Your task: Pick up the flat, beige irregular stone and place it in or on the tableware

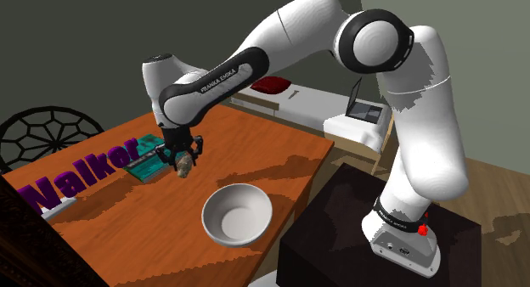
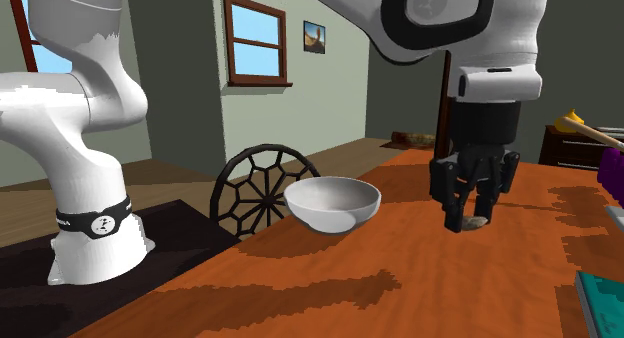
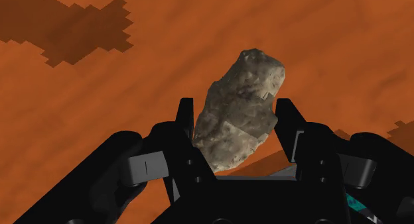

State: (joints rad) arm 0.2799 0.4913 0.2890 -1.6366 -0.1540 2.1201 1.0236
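Observation:
A flat, grey-beige rough stone sits clasped between my two black fingers, with my gripper shut on it. In the shoulder view the gripper hangs low over the orange-brown table, the stone at its tips. A white bowl stands empty on the table, nearer the stand than the gripper. In the second exterior view the gripper with the stone is to the right of the bowl, apart from it.
A teal book lies just beside the gripper, with purple "Walker" lettering further along the table. A black wheel-patterned chair back stands past the table's far edge. The dark stand adjoins the table near the bowl.

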